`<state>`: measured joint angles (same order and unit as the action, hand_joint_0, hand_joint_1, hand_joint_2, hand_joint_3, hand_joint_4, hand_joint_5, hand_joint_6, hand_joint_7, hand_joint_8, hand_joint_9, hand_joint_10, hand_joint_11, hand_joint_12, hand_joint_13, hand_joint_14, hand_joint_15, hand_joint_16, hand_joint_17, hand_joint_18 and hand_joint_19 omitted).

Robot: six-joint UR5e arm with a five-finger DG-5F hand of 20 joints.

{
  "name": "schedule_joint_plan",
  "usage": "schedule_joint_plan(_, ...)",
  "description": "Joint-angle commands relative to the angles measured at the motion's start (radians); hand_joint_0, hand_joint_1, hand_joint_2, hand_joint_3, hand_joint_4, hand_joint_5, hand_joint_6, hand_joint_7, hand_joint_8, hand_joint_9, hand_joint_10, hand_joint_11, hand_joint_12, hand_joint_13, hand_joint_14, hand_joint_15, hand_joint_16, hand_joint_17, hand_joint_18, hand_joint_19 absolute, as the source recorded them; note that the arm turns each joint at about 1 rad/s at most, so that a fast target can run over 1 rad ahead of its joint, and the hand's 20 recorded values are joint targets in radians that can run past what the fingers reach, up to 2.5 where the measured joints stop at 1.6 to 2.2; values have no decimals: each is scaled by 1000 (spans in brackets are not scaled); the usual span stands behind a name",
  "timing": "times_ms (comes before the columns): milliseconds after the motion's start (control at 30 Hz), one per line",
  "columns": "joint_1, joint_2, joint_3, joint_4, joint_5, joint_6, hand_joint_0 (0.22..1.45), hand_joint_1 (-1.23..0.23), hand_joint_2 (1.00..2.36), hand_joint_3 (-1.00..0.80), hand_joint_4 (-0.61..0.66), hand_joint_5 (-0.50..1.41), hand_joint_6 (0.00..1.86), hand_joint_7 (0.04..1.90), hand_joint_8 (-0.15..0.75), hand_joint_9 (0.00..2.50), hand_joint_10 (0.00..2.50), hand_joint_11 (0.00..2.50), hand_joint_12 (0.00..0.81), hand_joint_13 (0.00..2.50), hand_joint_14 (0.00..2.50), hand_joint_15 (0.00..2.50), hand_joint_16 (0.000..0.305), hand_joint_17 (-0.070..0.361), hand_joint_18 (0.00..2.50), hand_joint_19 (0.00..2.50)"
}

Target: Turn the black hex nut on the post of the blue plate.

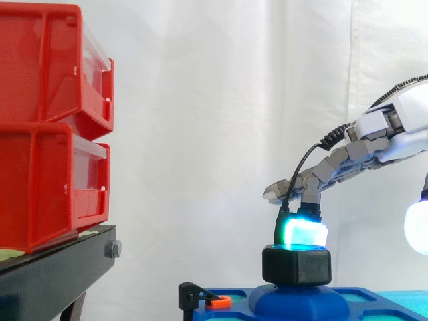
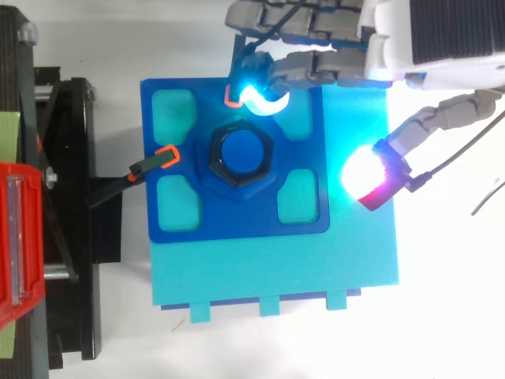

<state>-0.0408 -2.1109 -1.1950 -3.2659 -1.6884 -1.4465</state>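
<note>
1. The black hex nut (image 2: pixel 241 155) sits around the blue post (image 2: pixel 242 150), in the middle of the blue plate (image 2: pixel 181 225). From the side I see it resting low, on the round foot of the post.
2. The hand (image 1: pixel 378 127) reaches in with its fingers stretched out and spread wide. It has hold of nothing.
3. One glowing fingertip (image 2: pixel 256 96) hangs just beside the far edge of the nut. I cannot tell if it touches it. The thumb (image 2: pixel 364 172) glows well apart from the nut, out over the teal board (image 2: pixel 276 268).
4. To do this well, I think the thumb must come in close first. Then the nut gets squeezed on two flat sides that face away from each other.
5. The pads should go down onto the nut's walls, not its top, or they may slip off.
6. Then the hand should turn slowly round the post and stay level, so the nut does not jam.
7. Watch the clamp (image 2: pixel 154 163) with the orange tip near the nut. A finger could bump it.
</note>
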Motion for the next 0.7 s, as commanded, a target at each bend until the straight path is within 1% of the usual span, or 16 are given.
schedule_joint_plan(0,5,3,0,-9,12,-3,367,-606,1000,-500,180,-275,502,709,191,0,0,0,346,68,0,0,50,112,128,70)
schedule_joint_plan(267,15,5,0,-14,13,-3,370,-603,1000,-500,176,-276,502,708,189,0,0,0,345,74,0,0,49,111,130,71)
schedule_joint_plan(333,16,9,0,-20,18,-3,371,-604,1000,-500,175,-276,502,705,189,0,0,0,344,73,0,0,49,111,131,72)
schedule_joint_plan(433,19,31,0,-24,29,-5,371,-604,1000,-500,175,-276,502,707,189,0,0,0,345,73,0,0,49,111,131,71)
schedule_joint_plan(467,21,31,0,-24,30,-5,371,-604,1000,-500,175,-276,502,707,189,0,0,0,345,73,0,0,49,111,131,70)
schedule_joint_plan(600,21,37,0,-34,33,-3,370,-624,1000,-500,176,-276,502,704,189,0,0,0,345,74,0,0,49,111,131,70)
schedule_joint_plan(667,15,37,0,-47,32,0,369,-661,1000,-500,176,-276,502,707,187,0,0,0,344,73,0,0,49,111,131,66)
